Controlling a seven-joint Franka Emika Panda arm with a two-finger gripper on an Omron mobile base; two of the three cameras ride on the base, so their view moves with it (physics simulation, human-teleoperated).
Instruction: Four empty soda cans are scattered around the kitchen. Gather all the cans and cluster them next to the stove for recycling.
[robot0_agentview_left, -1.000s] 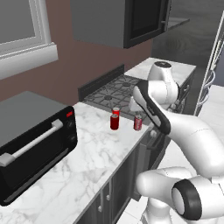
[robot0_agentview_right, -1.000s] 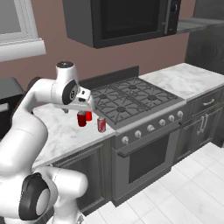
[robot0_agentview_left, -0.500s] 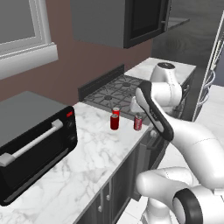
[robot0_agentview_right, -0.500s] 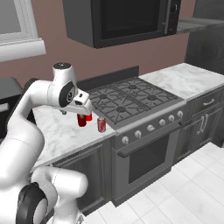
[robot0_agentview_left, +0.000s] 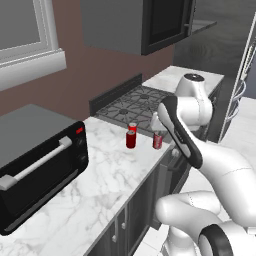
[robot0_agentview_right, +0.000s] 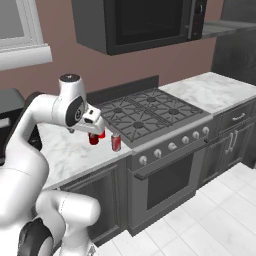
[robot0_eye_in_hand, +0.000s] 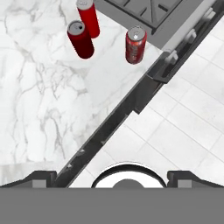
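Three soda cans stand together on the marble counter by the stove's (robot0_agentview_left: 131, 106) left edge. One is bright red, one plain dark red, and the lighter patterned red one (robot0_eye_in_hand: 135, 45) is closest to the counter's front edge. They appear again as the red pair (robot0_agentview_left: 131, 138) and the patterned can (robot0_agentview_left: 157, 141). My gripper (robot0_eye_in_hand: 114, 177) hangs open above them and toward the counter's front, empty, fingertips (robot0_eye_in_hand: 41, 177) wide apart. The purple can is out of view.
A black toaster oven (robot0_agentview_left: 40, 165) sits on the counter to the left. An overhead microwave (robot0_agentview_right: 150, 20) hangs over the stove (robot0_agentview_right: 150, 112). Beyond the range the marble counter (robot0_agentview_right: 215, 92) continues. White floor tiles (robot0_eye_in_hand: 175, 122) lie below the counter's edge.
The arm's upper joints have shifted slightly and the hand has drifted a little. The three cans have not moved.
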